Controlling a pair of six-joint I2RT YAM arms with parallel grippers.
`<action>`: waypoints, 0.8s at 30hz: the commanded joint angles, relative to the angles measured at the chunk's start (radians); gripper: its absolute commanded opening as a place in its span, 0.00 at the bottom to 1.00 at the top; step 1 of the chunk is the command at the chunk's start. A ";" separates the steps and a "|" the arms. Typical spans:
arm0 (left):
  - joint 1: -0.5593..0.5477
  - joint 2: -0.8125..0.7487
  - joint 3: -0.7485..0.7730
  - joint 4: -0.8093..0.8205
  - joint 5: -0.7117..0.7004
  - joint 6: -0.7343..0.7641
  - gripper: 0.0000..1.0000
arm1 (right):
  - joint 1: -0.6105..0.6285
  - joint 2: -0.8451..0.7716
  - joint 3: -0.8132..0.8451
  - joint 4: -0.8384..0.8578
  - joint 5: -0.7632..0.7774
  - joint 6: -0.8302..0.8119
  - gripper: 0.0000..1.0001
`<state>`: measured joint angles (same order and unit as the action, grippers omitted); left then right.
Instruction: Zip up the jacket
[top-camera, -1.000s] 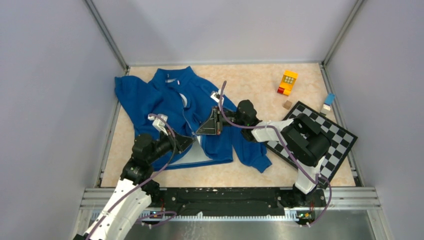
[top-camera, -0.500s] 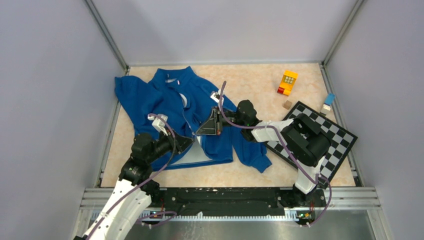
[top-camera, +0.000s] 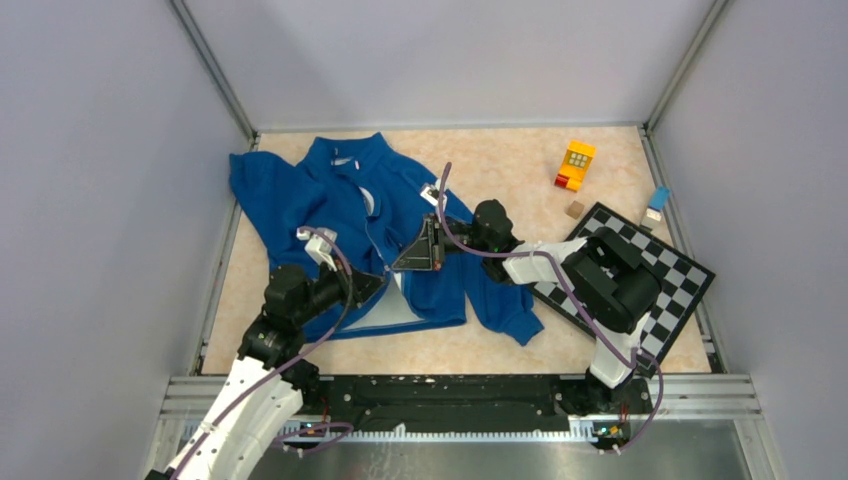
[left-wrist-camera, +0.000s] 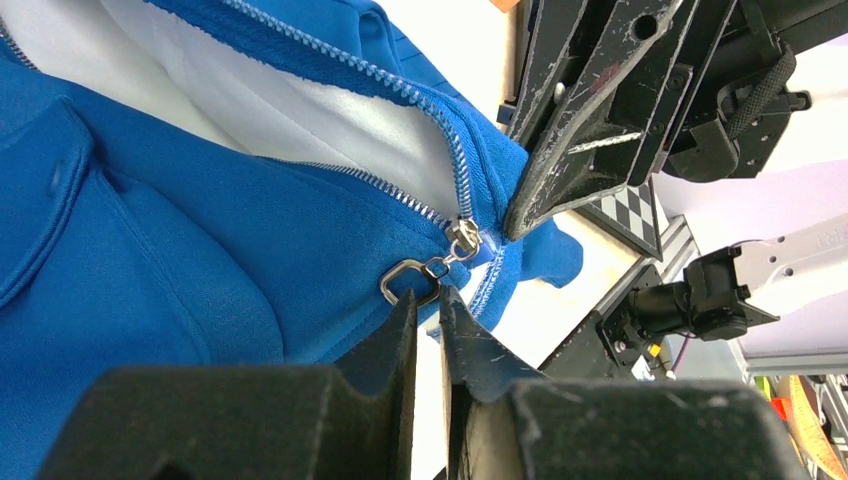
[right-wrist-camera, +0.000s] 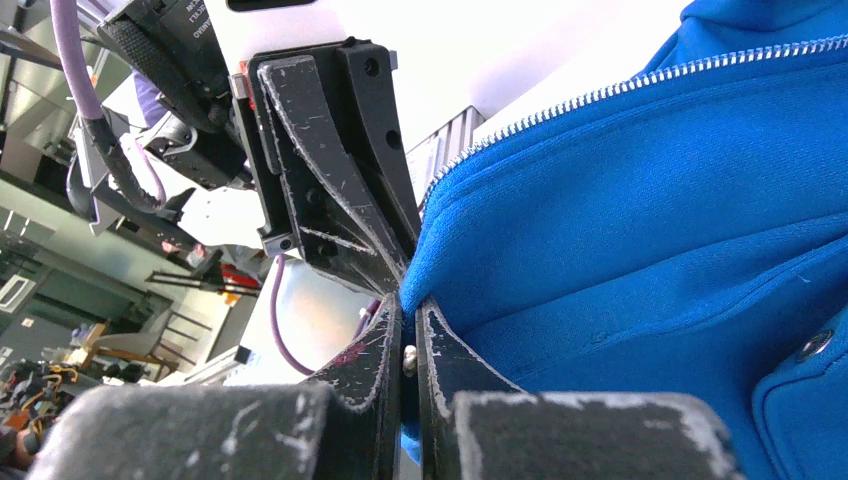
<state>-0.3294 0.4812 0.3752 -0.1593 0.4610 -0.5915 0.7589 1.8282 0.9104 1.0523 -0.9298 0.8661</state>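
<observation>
Each arm has white shells, black joints, purple cables and scratched matte-black gripper fingers

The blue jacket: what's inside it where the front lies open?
Inside the jacket, pale white lining shows between the two rows of zipper teeth, down to the slider. Anything deeper under the blue front panels is covered.

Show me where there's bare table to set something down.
Bare table lies at the far middle, between the jacket and the yellow block, and in a strip along the near edge below the jacket's hem. Crowded: the jacket fills the left, the checkerboard the right.
</observation>
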 joint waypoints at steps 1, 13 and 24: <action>-0.002 0.005 0.047 0.018 -0.017 0.022 0.15 | 0.014 -0.010 0.040 0.060 -0.025 -0.011 0.00; -0.001 0.017 0.073 -0.008 -0.088 0.032 0.04 | 0.018 -0.006 0.042 0.047 -0.021 -0.021 0.00; -0.002 0.049 0.077 0.034 -0.020 0.046 0.16 | 0.021 -0.007 0.044 0.047 -0.022 -0.018 0.00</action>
<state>-0.3294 0.5190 0.4099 -0.1791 0.4160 -0.5690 0.7635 1.8282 0.9108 1.0466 -0.9325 0.8574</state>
